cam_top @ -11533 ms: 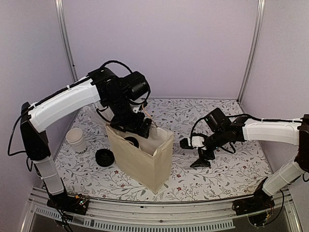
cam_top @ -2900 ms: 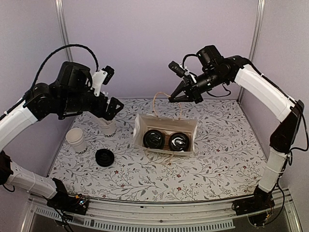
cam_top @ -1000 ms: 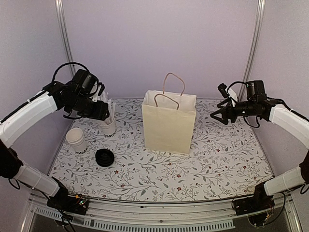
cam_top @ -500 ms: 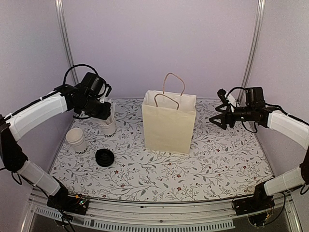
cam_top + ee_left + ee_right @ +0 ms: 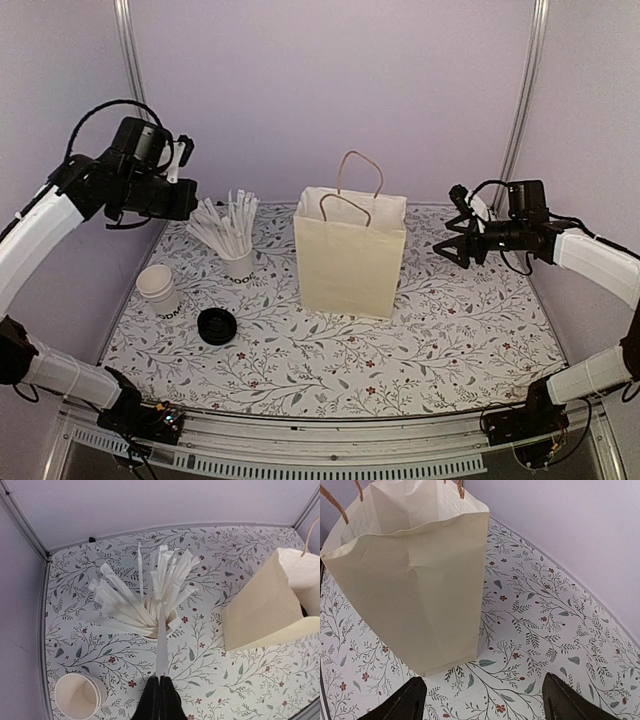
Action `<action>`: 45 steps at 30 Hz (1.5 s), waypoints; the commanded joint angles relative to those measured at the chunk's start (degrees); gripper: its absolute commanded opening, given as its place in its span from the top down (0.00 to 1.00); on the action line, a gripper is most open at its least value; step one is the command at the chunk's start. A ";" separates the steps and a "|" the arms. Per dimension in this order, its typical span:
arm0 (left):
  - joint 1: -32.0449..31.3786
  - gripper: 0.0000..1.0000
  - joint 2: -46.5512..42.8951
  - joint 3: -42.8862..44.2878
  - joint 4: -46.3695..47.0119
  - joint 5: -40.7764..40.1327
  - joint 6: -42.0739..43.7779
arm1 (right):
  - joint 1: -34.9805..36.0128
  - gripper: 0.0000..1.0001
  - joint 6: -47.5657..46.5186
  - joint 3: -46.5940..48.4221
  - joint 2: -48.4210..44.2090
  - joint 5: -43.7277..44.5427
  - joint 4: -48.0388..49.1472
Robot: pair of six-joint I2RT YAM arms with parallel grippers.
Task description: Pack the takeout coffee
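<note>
One stick (image 5: 161, 650) clamped in left jaws; right jaws apart, empty. Risk: lift drags neighbouring sticks (image 5: 122, 602) out, toppling their cup (image 5: 238, 268).

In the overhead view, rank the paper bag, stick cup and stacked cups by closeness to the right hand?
1. The paper bag, mid-table, facing the right hand.
2. The stick cup, left of the bag.
3. The stacked cups, far left edge.

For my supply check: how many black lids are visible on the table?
1. The black lid lies left of the paper bag, near the stacked cups. Lids inside the bag would be hidden.
</note>
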 commanded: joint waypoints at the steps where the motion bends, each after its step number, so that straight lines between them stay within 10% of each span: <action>1: 0.38 1.00 -3.56 3.87 -5.31 -2.97 -1.12 | -0.13 0.17 -0.89 -0.26 1.04 -0.72 0.43; 9: 0.02 1.00 -6.00 12.54 -6.08 -1.28 -0.92 | -0.14 0.17 -1.24 -0.31 0.69 -0.24 0.09; 20: -2.17 1.00 -4.58 13.80 7.99 20.79 4.17 | -0.11 0.17 -3.79 -0.53 1.20 1.27 -0.70; 39: -10.46 1.00 27.80 32.52 8.08 33.68 10.92 | -0.12 0.15 -5.16 -0.52 1.38 1.66 -1.61; 45: -10.81 0.46 34.80 40.01 6.28 28.94 10.93 | -0.12 0.15 -5.43 -0.59 1.48 2.12 -1.67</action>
